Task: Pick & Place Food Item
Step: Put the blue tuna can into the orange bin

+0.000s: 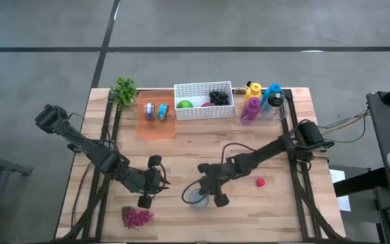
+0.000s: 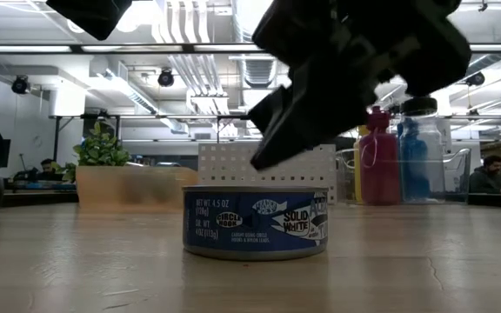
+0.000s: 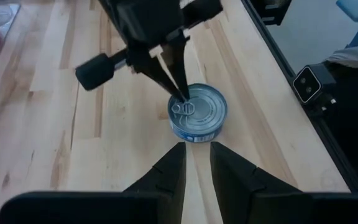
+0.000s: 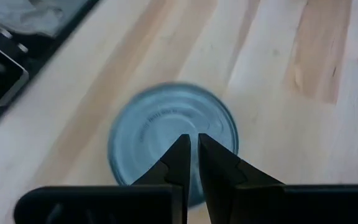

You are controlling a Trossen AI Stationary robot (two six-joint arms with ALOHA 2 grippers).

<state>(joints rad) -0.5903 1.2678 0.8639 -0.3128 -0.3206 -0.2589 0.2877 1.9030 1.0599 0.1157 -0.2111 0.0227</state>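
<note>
Right tool, tips together, is just above the blue-labelled round tuna can's silver lid.

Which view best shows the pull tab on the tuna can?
The left wrist view: it looks down on the tuna can with the pull tab visible under the right gripper, whose fingers are shut. The high view shows the can tiny, the low view only its label side, the right wrist view a blurred lid.

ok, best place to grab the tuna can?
Take the tuna can across its round side wall, coming straight down from above. It stands upright and low on the table, and nothing crowds it. The right hand sits shut over the lid, so open wide first.
</note>
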